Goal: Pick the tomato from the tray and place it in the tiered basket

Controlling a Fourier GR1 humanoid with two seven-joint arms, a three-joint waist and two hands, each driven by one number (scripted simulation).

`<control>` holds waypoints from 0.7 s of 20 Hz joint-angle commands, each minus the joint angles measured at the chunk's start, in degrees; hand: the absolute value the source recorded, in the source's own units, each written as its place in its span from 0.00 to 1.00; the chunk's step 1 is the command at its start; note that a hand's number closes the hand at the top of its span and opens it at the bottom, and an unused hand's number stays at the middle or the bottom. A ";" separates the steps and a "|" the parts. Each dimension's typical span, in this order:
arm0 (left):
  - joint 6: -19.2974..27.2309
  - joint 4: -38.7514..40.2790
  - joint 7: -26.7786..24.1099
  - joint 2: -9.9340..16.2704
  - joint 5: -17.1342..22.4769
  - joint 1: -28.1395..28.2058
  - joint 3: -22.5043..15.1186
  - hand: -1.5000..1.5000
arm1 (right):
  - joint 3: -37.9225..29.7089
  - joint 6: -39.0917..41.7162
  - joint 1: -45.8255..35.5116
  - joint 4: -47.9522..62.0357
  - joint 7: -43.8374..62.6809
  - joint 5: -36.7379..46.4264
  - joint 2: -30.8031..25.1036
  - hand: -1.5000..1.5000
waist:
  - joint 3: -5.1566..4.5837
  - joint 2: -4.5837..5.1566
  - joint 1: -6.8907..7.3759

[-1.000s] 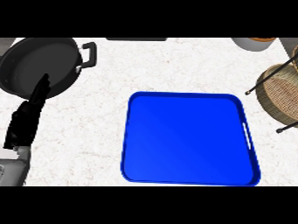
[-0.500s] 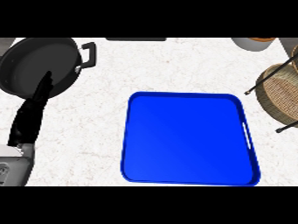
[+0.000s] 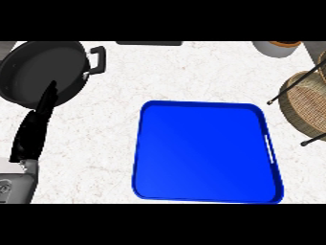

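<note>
Head view, looking down on the counter (image 3: 193, 72), a pale marbled top that lies under and all around my left hand (image 3: 35, 127).

Tray (image 3: 206, 152): blue, rectangular with rounded corners and a raised rim, flat on the counter to the right of my hand and apart from it. Its floor shows only blue.

Pot (image 3: 42, 72): dark and round, with a handle on either side, directly ahead of my hand. My fingertips (image 3: 50, 91) overlap its near rim in this view; I cannot tell whether they touch it.

Basket (image 3: 313, 103): woven wicker in a dark wire frame, far to the right of my hand, beyond the tray's right edge and partly cut by the view's edge.

Left hand: black, on a grey forearm (image 3: 6, 186) that enters from the lower left. The fingers are straight and close together, pointing ahead; the hand is released and grasps nothing.

Cup (image 3: 278, 48): pale, far ahead and to the right, cut by the top edge.

Tomato: it shows nowhere in this view, so I cannot tell where it is.
</note>
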 commanded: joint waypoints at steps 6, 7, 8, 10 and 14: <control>0.52 1.50 -0.32 -0.81 -0.89 -0.28 0.65 0.50 | 1.05 7.31 -0.96 14.26 -0.49 -0.58 2.19 0.00 | 0.62 0.36 -0.27; -2.02 1.50 -0.69 0.66 0.77 -1.40 1.64 0.50 | 1.33 4.18 -0.50 16.17 -2.23 0.25 4.41 0.00 | 0.64 0.43 -0.12; -0.90 -1.77 3.72 -0.07 -0.46 -2.26 0.42 0.50 | 0.06 5.85 -3.88 17.73 -0.52 -1.05 4.59 0.00 | 0.65 0.31 0.08; -1.29 3.69 -1.71 -0.69 -0.08 -2.20 1.67 0.50 | -2.48 8.12 -4.96 18.99 -3.00 -3.94 4.05 0.00 | 0.60 0.32 -0.49; -3.30 3.95 -2.31 1.09 1.29 -1.42 3.75 0.50 | -7.63 9.09 -7.99 24.41 -6.44 -7.86 2.24 0.00 | 0.61 0.39 -0.37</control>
